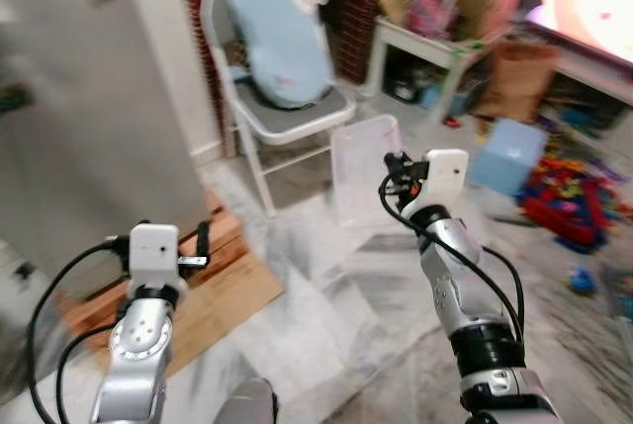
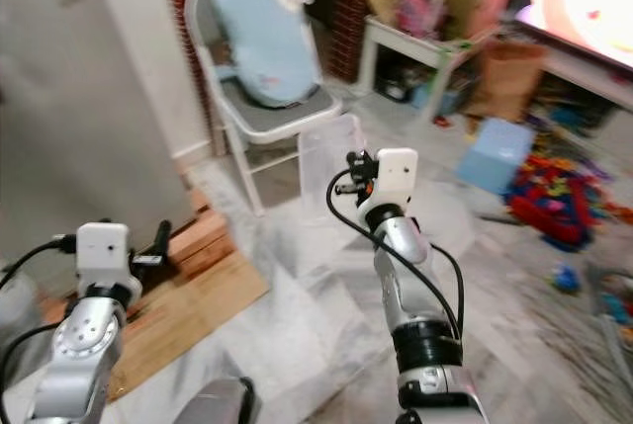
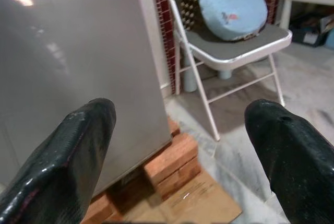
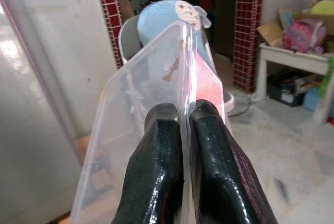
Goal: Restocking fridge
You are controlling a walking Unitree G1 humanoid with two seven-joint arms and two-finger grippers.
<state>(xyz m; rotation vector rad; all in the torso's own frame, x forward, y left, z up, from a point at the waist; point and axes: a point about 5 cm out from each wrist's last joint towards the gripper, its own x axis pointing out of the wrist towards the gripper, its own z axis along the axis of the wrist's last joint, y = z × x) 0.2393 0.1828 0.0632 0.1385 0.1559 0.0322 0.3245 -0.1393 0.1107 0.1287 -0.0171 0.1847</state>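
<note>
The grey fridge stands at my left with its door closed, raised on bricks. My right gripper is held out in front of me, shut on the rim of a clear plastic container that hangs tilted over the marble floor. Its contents cannot be made out. My left gripper is open and holds nothing. It points toward the fridge's lower corner and the chair beside it, and its black finger hovers above the boards.
A white folding chair with a light blue cushion stands right of the fridge. Wooden boards lie by the fridge base. A white table, a paper bag, a blue box and scattered toys crowd the right.
</note>
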